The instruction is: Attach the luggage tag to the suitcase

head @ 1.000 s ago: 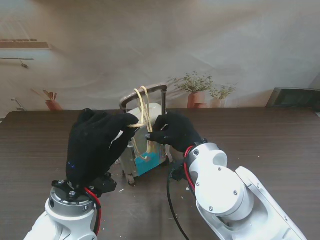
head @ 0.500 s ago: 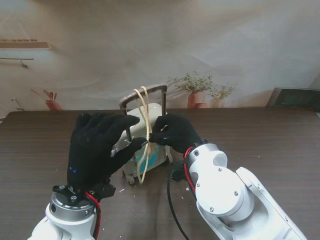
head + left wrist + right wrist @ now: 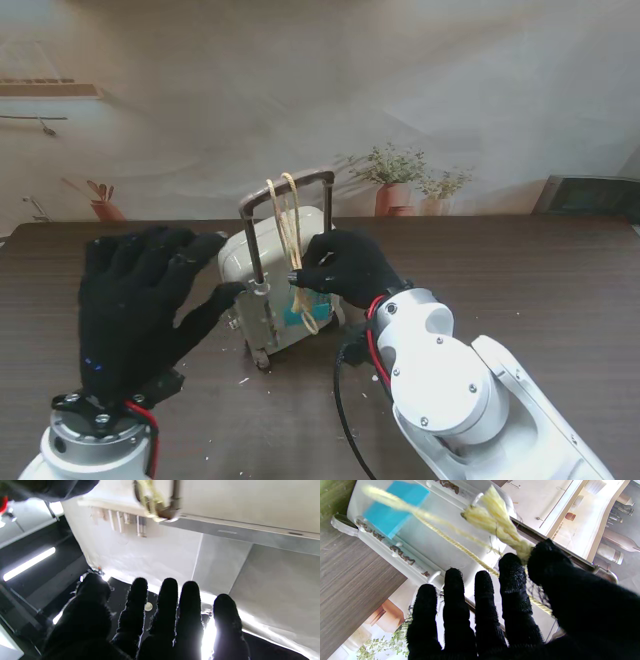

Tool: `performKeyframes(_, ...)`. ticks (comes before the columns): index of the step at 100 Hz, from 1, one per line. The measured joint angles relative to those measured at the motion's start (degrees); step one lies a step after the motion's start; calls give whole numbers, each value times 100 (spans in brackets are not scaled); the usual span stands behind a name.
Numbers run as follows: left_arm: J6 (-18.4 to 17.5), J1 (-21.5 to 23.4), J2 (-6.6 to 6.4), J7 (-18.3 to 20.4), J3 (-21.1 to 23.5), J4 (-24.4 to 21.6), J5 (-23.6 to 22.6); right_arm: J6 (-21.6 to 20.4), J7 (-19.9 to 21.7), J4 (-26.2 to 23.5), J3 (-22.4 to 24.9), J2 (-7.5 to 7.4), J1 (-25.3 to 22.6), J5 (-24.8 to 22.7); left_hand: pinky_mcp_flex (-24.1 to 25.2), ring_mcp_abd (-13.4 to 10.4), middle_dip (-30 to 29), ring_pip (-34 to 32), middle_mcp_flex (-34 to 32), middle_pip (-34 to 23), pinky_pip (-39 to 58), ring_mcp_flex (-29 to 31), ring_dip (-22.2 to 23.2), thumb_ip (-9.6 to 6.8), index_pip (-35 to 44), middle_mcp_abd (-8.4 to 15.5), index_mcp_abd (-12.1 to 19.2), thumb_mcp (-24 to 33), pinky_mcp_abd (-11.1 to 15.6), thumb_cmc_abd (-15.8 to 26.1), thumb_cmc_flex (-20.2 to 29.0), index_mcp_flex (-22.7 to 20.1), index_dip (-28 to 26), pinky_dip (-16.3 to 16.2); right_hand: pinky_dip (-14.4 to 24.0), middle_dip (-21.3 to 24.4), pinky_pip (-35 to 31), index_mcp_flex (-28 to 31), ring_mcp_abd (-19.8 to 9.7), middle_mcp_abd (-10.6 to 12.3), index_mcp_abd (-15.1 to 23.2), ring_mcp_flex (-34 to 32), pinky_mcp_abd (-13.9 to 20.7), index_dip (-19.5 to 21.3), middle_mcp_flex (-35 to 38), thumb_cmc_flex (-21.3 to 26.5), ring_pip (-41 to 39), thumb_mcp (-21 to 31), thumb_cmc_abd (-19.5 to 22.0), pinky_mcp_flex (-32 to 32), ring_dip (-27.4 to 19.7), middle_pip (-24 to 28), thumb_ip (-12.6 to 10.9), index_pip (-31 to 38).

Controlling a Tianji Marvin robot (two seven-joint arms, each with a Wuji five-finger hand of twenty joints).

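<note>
The left hand [image 3: 135, 315] stood nearest the near edge of the table [image 3: 540, 290], left of centre, its fingers [image 3: 167, 597] spread wide and holding nothing; only its thumb tip and upper fingertips lay close to the suitcase [image 3: 275, 290]. The right hand [image 3: 345, 265] was beside the suitcase on its right, thumb and forefinger pinched on the cord [image 3: 505, 533], the other fingers loosely extended.

The suitcase stood upright at mid-table, its pull handle [image 3: 290, 195] raised. The cord was looped over the handle's top bar, and the blue luggage tag [image 3: 392, 510] hung against the case's side.

Procedure, as judged: the step in hand appeared to be holding the cord still, not yet cinching the loop. The right hand's pinch should be maintained and drawn steadily away from the bar, so that the loop closes without tipping the light case. The free hand was best placed to brace the case body.

Not determinable: whether the cord was knotted or merely draped over the bar. The tag was clear in the wrist view but mostly screened by cord in the stand view. The case's wheels were barely discernible.
</note>
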State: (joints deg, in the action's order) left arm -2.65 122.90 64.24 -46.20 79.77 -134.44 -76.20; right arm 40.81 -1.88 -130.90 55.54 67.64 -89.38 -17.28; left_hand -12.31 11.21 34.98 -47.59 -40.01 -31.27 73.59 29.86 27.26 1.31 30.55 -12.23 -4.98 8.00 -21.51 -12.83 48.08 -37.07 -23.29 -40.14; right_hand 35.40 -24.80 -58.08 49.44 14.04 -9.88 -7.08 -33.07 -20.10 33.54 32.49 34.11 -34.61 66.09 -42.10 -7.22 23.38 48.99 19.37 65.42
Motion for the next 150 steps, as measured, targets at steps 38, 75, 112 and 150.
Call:
performKeyframes(38, -448, 544, 86, 1378, 1308, -46, 764, 15, 50, -37, 4, -9, -14, 5, 1613, -658, -1669, 3410, 2805, 2122, -5478, -2347, -113, -59, -2369, 331, -265, -503, 332, 62, -394, 1665, 1193, 1945, 0, 0, 0, 0, 1, -1, 0, 0, 0, 0, 1, 1, 0, -1, 0, -1, 0, 0, 0, 0)
performKeyframes(75, -633, -110, -49, 3414, 1478, -11, 1191, 30, 86, -76, 5, -20, -16, 59, 1500, -1033, -1808, 3980, 2877, 2384, -6708, -2415, -250, -60, -2577, 483, -265, -660, 647, 43, -553, 1658, 1201, 1991, 0, 1, 0, 0, 1, -1, 0, -1, -1, 1, 2, 1, 0, -1, 1, -1, 0, 0, 0, 1)
performKeyframes(112, -1072, -1296, -170, 3404, 919, 1103, 1218, 16, 130, -148, 78, -34, -82, 133, 1074, -1086, -1808, 3768, 2713, 2048, -6718, -2242, -699, -60, -2503, 489, -265, -168, 648, -382, -529, 1647, 1201, 1995, 0, 2, 0, 0, 2, -2, 0, -1, -1, 1, 2, 1, 0, -1, 1, -2, 0, 0, 0, 1)
performKeyframes(150, -1495, -1994, -265, 3763, 563, 1737, 1342, -61, 188, -228, 167, -68, -209, 137, 846, -1188, -1809, 3559, 2524, 1843, -6721, -2021, -1426, 111, -2216, 556, -265, 1235, 648, -934, -679, 1644, 1201, 2075, 0, 2, 0, 0, 3, -3, 0, -1, -1, 1, 2, 1, 0, -1, 1, -4, 0, 0, 0, 1)
